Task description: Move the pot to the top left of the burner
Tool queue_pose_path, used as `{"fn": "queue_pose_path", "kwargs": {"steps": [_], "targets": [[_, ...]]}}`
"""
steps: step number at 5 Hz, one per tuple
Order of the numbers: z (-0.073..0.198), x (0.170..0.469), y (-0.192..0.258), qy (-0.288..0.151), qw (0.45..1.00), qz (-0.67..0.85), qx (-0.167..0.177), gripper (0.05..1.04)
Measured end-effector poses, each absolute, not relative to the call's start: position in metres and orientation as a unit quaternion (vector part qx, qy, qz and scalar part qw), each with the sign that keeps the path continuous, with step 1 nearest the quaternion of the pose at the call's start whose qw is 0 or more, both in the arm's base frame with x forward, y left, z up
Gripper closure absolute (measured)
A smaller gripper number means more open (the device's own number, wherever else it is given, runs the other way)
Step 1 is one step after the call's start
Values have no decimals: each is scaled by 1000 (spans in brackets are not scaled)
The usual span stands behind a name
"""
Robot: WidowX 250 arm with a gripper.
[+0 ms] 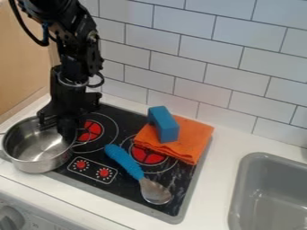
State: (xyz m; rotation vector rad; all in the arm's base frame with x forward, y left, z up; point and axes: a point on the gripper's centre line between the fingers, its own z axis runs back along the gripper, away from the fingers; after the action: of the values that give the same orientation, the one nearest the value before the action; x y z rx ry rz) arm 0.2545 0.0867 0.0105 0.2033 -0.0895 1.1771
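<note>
Silvery metal caught our eye first: the saucepan [42, 162] sat at the left of the view, open side up, partly over the front left of the black cooktop [126, 121] and partly past its edge, above the white counter [219, 179]. We saw its round wall just left of the left burner's red centre [90, 130]. Above the pan's right side the black gripper [64, 127] hung down, its lower end at the rim, but we could not tell whether it was open, closed or clamped on the pan. Between the two burner markings and the front of the cooktop we had a spoon [156, 192], lying aslant, its ribbed blue handle [124, 161] toward the back left and its metal bowl toward the front right. We saw a folded orange cloth [195, 137] over the back right of the cooktop, covering part of the right burner's marking [147, 155], and a blue arch-shaped block [168, 131] resting on it. Farther right we had the grey sink [240, 191], set into the counter, and behind everything stood a wall of white tiles [180, 58]
</note>
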Motion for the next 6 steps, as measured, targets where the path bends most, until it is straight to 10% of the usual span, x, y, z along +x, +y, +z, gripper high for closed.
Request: {"fn": "queue_pose_path", "kwargs": {"steps": [5,6], "targets": [[53,231,105,-44,854,509,103,1017],[79,265,109,-86,856,505,72,1017]]}}
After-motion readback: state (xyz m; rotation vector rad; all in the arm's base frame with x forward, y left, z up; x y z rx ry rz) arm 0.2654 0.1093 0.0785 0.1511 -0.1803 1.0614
